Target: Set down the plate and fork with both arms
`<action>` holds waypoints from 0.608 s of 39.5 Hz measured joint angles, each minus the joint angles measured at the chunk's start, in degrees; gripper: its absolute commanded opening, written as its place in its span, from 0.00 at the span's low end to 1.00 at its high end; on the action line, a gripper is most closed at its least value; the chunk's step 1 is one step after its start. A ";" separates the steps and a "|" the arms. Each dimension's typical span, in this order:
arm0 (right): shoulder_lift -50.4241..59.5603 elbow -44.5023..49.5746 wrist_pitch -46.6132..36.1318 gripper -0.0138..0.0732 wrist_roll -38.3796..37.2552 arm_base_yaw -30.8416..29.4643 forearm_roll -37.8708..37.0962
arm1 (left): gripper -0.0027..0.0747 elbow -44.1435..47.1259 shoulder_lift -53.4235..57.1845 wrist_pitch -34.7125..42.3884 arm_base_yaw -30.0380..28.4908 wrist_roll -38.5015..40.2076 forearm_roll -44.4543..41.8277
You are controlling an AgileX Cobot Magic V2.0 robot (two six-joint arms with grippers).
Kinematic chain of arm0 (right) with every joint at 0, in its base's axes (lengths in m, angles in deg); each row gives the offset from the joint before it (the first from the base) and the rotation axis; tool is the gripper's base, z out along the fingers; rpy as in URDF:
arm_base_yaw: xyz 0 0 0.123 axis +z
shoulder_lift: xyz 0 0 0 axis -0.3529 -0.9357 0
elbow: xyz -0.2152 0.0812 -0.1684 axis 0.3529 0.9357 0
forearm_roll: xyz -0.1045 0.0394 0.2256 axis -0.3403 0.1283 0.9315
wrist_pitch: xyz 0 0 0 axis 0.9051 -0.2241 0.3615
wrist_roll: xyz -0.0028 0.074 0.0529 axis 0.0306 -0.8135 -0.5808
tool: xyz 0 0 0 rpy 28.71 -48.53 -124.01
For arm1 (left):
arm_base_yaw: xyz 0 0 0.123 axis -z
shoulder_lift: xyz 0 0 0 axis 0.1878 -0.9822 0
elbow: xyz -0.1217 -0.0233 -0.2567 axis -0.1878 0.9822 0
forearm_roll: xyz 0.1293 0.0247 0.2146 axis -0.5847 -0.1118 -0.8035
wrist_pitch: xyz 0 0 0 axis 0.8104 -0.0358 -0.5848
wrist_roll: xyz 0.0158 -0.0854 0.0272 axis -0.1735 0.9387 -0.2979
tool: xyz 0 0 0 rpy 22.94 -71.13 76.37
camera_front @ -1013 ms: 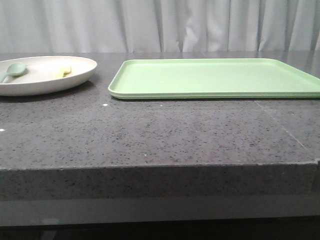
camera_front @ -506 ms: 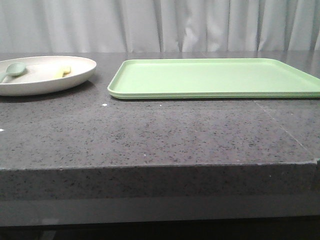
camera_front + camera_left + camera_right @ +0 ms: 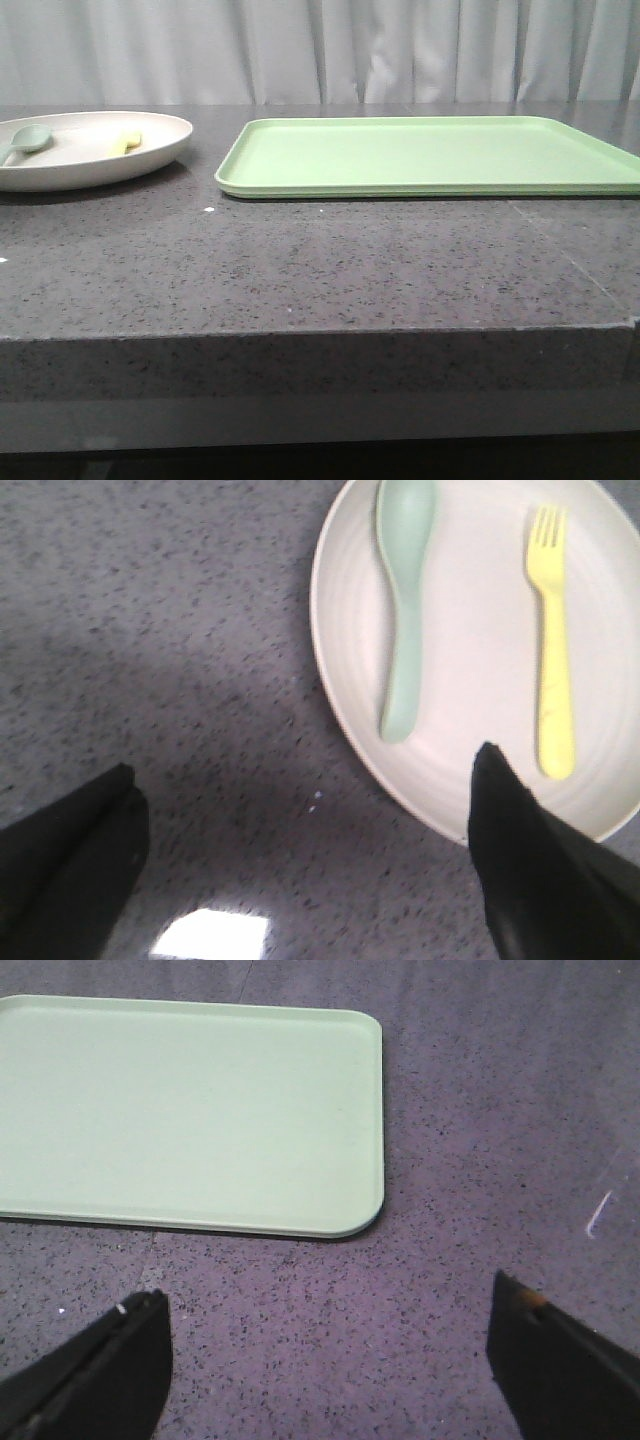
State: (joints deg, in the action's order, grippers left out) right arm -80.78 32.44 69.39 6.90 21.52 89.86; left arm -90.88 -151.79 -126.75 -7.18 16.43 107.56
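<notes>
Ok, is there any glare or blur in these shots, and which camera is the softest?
Left wrist view: softest overall, with a bright glare patch on the table and dark shadow near the jaws; the fork and spoon on the plate stay readable. Right wrist view: mildly soft, the tray evenly lit. Front view: sharpest, even lighting, no glare.

The plate (image 3: 470, 670) is big, round and cream, with a low raised edge. It sits flat on the grey worktop (image 3: 150, 630). One dark tip of the left jaws covers a small bit of its edge, and the other tip is far off to the side, over bare worktop. The fork (image 3: 554, 640) is small and pale yellow, with short tines. It lies flat inside the plate. Its handle end is near that jaw tip, and its tines point away from the jaws.
</notes>
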 measured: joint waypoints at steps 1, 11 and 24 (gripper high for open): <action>0.00 0.00 0.00 0.91 0.00 0.00 0.00 | 0.85 -1.00 -1.43 -0.38 -0.45 -0.66 1.54; 0.00 0.00 0.00 0.91 0.00 0.00 0.00 | 0.85 -9.24 -12.00 -2.38 -0.52 -2.00 4.98; 0.00 0.00 0.00 0.91 0.00 0.00 0.00 | 0.84 -17.16 -21.71 -6.08 0.96 -2.18 5.02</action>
State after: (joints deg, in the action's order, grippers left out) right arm -80.78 32.44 69.39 6.90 21.52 89.86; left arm -108.04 -173.49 -132.83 -6.22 14.24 112.58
